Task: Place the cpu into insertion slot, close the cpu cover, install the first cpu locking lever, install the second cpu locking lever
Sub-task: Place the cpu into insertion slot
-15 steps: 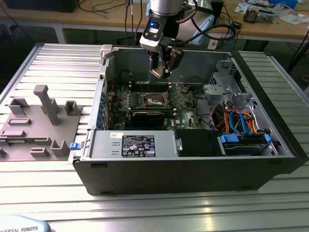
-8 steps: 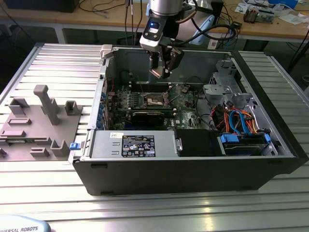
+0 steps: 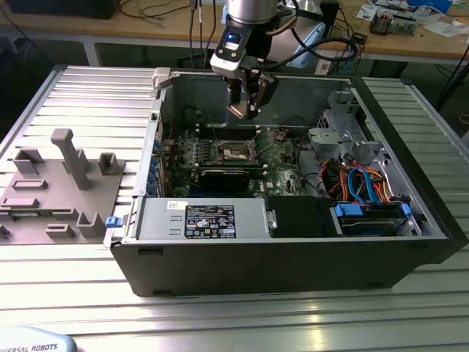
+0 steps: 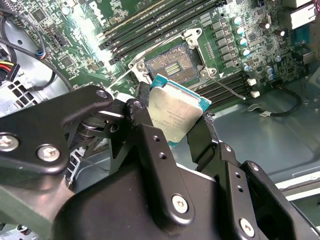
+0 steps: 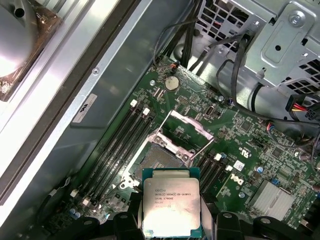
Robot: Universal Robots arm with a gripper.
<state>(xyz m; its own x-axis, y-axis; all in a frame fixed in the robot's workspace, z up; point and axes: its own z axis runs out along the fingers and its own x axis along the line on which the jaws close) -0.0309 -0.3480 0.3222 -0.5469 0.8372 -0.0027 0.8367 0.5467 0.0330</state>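
The cpu (image 4: 175, 112), a flat square chip with a silvery top and green edge, is clamped between my gripper's (image 4: 172, 127) two black fingers (image 4: 142, 120). It hangs tilted a short way above the insertion slot (image 4: 172, 64), whose dark contact field lies bare. In the first wrist view the cpu (image 5: 171, 207) sits just short of the slot (image 5: 160, 162), and the cpu cover (image 5: 192, 124) stands raised on its hinge behind it. A thin locking lever (image 4: 227, 87) sticks out free beside the slot. In the exterior view my gripper (image 3: 245, 106) hovers over the slot (image 3: 236, 152) inside the open case.
Long black memory slots (image 5: 117, 137) flank the socket on both sides. A black card (image 3: 227, 176) and the power supply (image 3: 205, 218) lie in front of it, and a drive cage with blue cables (image 3: 366, 198) is at the exterior view's right. A grey fixture (image 3: 58, 176) stands outside the case.
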